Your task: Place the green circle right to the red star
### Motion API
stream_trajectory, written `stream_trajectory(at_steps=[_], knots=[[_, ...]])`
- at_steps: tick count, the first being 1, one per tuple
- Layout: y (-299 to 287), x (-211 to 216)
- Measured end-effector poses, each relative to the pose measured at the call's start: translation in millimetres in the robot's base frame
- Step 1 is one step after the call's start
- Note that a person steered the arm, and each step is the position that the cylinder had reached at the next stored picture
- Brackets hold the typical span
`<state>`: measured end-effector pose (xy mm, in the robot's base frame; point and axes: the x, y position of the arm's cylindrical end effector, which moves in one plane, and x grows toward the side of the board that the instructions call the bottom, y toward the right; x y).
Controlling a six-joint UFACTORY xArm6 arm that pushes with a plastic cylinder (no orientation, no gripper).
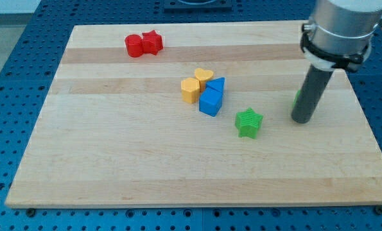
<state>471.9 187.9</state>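
The red star (153, 41) sits near the view's top left, touching a red circle (134, 45) on its left. My tip (302, 120) rests on the board at the view's right. The green circle (296, 99) is almost wholly hidden behind the rod; only a green sliver shows at the rod's left edge, just above the tip. A green star (248, 122) lies apart, to the left of the tip.
A cluster stands mid-board: a yellow heart (203, 75), a yellow block (190, 90), and two blue blocks (211, 101) (217, 85). The wooden board (113, 160) lies on a blue perforated table.
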Motion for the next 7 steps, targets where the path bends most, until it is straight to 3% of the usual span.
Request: stream_trajectory(at_steps=[1,5,7], knots=[[2,21],[-2,-104],[21,-84]])
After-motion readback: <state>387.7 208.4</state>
